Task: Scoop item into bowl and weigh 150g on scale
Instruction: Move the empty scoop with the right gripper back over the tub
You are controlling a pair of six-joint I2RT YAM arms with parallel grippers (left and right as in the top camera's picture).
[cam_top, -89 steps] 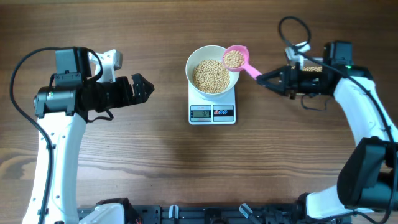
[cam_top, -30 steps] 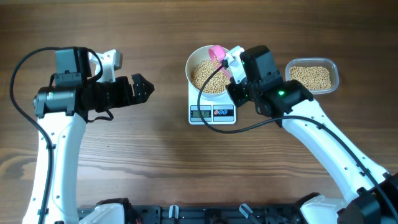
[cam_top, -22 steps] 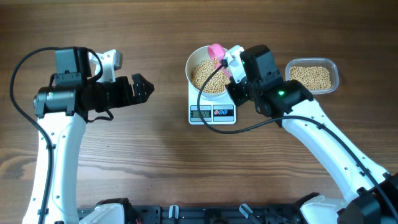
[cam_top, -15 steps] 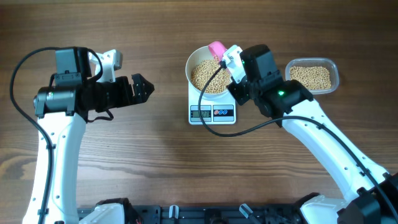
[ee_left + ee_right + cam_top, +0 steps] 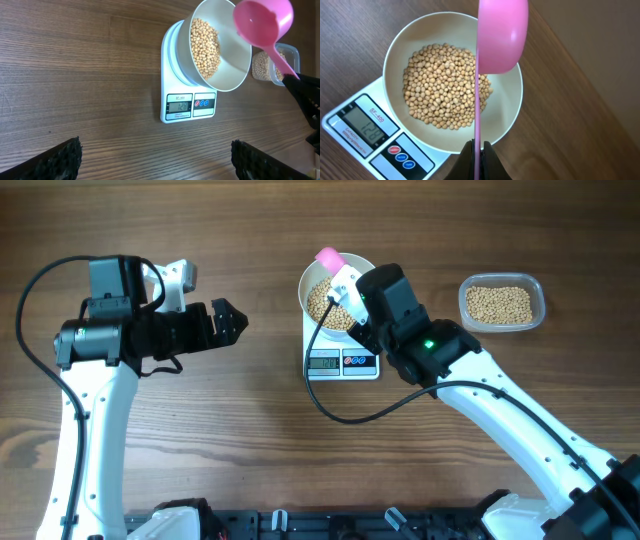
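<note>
The white bowl [image 5: 395,47] stands on the white scale [image 5: 350,112] and holds a pile of tan beans [image 5: 442,92]. My right gripper [image 5: 478,150] is shut on the thin handle of a pink scoop [image 5: 502,35]. The scoop is turned on its side over the bowl's far rim, its back toward the wrist camera. From above, the scoop [image 5: 327,257] pokes out past the bowl [image 5: 312,280], which my right arm partly covers. My left gripper [image 5: 157,160] is open above bare table, left of the scale [image 5: 190,105] and bowl [image 5: 235,75].
A clear plastic tub [image 5: 502,303] with more beans sits right of the scale. The scale's display [image 5: 323,362] and buttons face the table's front edge. My right arm stretches from the front right corner across to the bowl.
My right arm has swung left across the bowl, carrying the pink scoop from the bowl's right side to its far left rim. The left arm has not moved.
</note>
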